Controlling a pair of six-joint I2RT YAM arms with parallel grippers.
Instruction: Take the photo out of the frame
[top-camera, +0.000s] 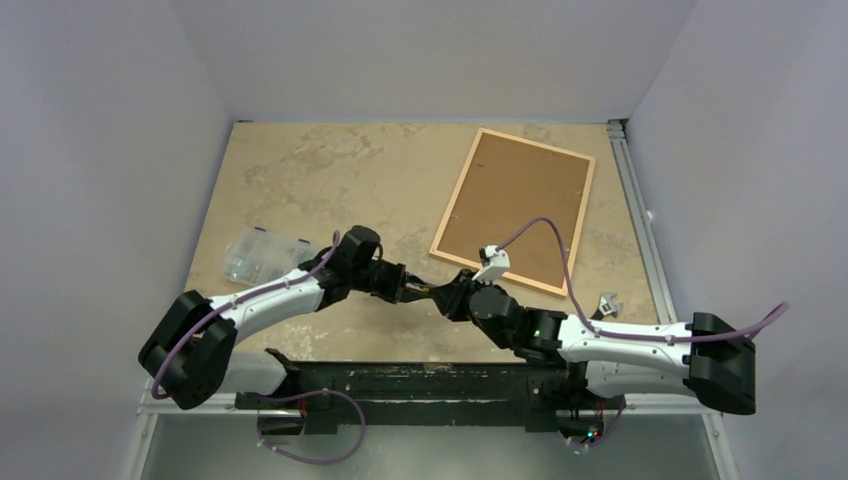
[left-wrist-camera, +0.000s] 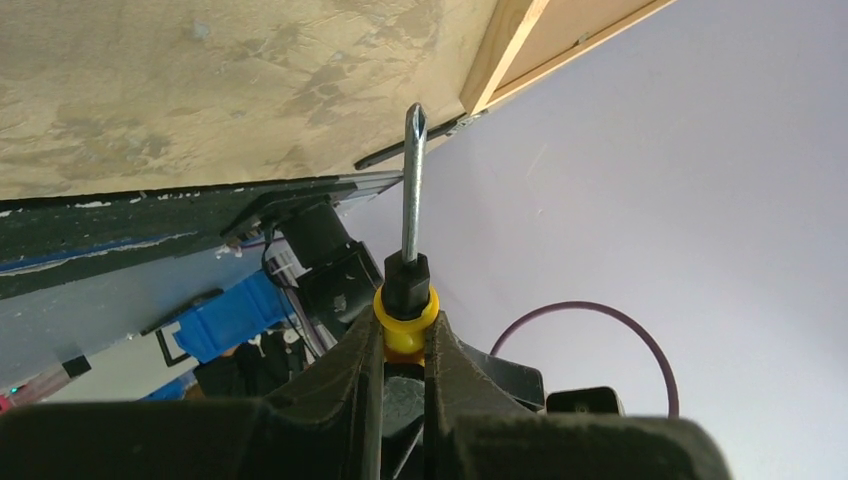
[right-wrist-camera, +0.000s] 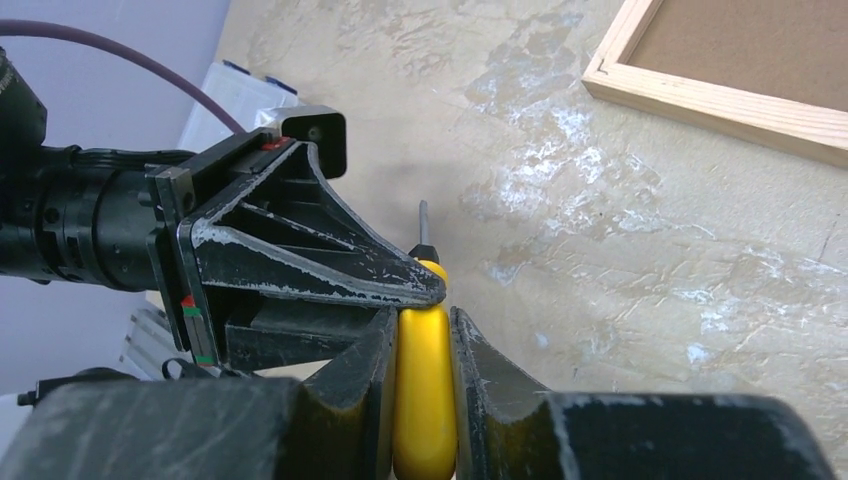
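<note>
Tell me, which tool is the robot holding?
The yellow-handled screwdriver, pinched by the left gripper and right gripper; the silver wrench just lies on the table.

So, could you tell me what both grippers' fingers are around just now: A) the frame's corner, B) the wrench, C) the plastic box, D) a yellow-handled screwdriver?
D: the right gripper has its fingers either side of the screwdriver handle, and the left gripper clamps its collar.
</note>
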